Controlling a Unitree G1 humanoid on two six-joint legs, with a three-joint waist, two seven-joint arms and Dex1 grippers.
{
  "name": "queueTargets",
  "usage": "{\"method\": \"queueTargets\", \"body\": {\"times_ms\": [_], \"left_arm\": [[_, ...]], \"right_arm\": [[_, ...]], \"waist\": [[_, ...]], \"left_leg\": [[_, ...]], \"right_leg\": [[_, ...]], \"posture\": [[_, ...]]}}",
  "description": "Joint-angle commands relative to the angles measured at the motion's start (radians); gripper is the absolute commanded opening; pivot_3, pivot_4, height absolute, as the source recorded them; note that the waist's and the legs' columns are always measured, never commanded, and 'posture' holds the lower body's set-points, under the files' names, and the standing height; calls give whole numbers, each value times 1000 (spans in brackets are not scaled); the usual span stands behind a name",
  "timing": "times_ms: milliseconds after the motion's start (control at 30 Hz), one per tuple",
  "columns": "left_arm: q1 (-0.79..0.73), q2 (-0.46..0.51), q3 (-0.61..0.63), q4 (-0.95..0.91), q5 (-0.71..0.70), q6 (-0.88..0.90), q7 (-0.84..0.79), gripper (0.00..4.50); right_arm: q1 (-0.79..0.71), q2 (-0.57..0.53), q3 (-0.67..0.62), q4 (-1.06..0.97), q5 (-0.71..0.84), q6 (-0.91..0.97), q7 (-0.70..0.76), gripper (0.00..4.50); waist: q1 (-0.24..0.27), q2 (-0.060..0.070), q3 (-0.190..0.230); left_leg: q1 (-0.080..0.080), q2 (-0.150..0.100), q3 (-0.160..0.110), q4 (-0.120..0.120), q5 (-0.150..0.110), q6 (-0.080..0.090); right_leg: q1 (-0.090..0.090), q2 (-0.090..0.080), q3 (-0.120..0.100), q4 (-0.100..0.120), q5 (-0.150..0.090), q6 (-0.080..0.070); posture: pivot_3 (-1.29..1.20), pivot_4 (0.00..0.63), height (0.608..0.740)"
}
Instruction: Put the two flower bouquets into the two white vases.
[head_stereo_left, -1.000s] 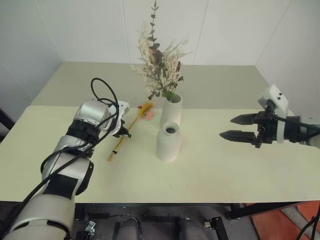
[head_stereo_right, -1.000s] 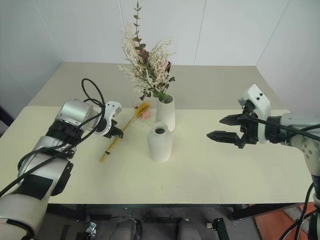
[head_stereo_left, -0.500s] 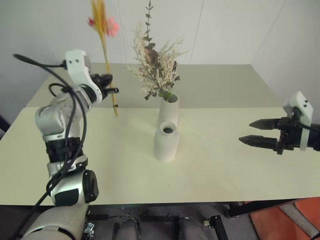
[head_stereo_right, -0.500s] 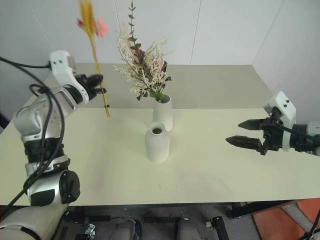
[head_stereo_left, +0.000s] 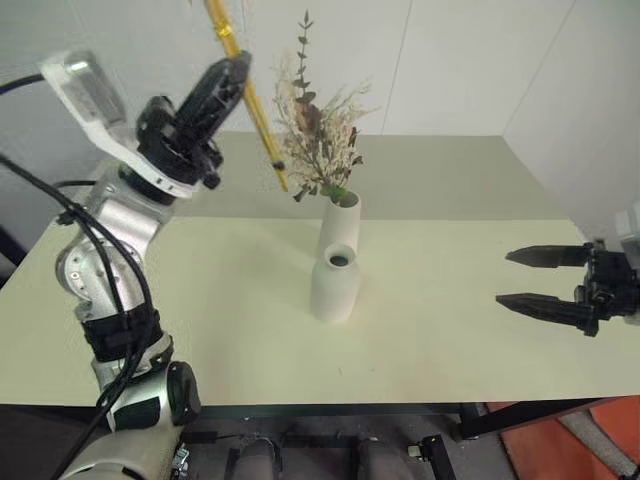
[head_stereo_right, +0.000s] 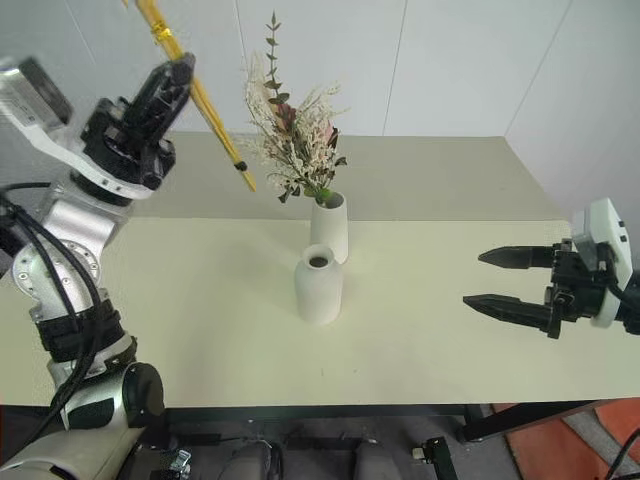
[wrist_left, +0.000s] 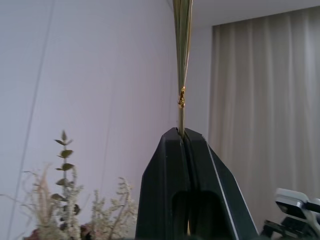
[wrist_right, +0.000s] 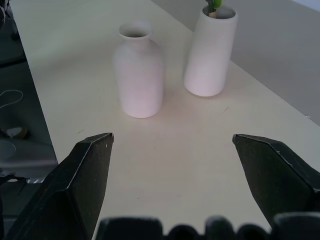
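1. Left gripper (head_stereo_left: 232, 72) raised high at ten o'clock of the vases, clamped tight on the thin stems of the yellow wheat-like bunch (head_stereo_left: 252, 100); stem ends hanging down toward the bushy bunch, heads running off past the top edge.
2. Right gripper (head_stereo_right: 500, 278) at three o'clock, well apart from both vases, jaws spread wide, holding nothing.
3. Bushy cream-beige bunch (head_stereo_left: 318, 140) already standing in the taller vase (head_stereo_left: 340, 225), at twelve o'clock on the worktop (head_stereo_left: 450, 330).
4. Shorter vase (head_stereo_left: 335, 285) just in front of it, narrow mouth empty.
5. Step in hand, by judgement: carrying the second bunch over.
6. Next, likely: turning stems straight down, lining up above the narrow neck, lowering in without knocking the vase.
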Motion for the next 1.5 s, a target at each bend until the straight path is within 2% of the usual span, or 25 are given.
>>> {"method": "queueTargets", "body": {"times_ms": [33,167,633,967,1400,1500], "left_arm": [[-28,-11,-76,63,25,-67,-72,15],[-60,-27,-124,137,26,-78,-104,15],[-79,-44,-294,340,186,-180,-277,15],[-46,-88,-325,360,235,-218,-293,15],[24,-61,-385,342,305,-239,-364,15],[53,-54,-368,329,281,-209,-359,639]], "right_arm": [[16,-1,-65,-46,14,-23,-22,4500],[53,-3,-88,-71,13,-17,-35,4500],[134,-6,-134,-86,38,11,-60,4500],[155,-11,-133,-90,23,21,-93,4500],[146,-2,-103,-103,8,7,-149,4500],[140,7,-93,-104,5,6,-168,4500]], "waist": [[0,0,0],[0,0,0],[-1,0,0],[-2,0,0],[-1,0,0],[-1,0,0]], "left_leg": [[0,0,0,0,0,0],[-1,0,0,0,0,0],[-3,0,-1,0,0,1],[-3,0,-1,0,0,1],[-3,0,-1,0,0,1],[-3,0,-2,0,0,1]], "right_leg": [[0,0,0,0,0,0],[0,0,0,-1,0,0],[-2,0,0,-2,0,0],[-2,0,0,-2,0,0],[-2,0,0,-2,0,0],[-2,0,0,-2,0,0]], "posture": [[0,150,740],[0,150,740],[0,150,740],[0,150,740],[0,150,740],[0,150,740]]}}
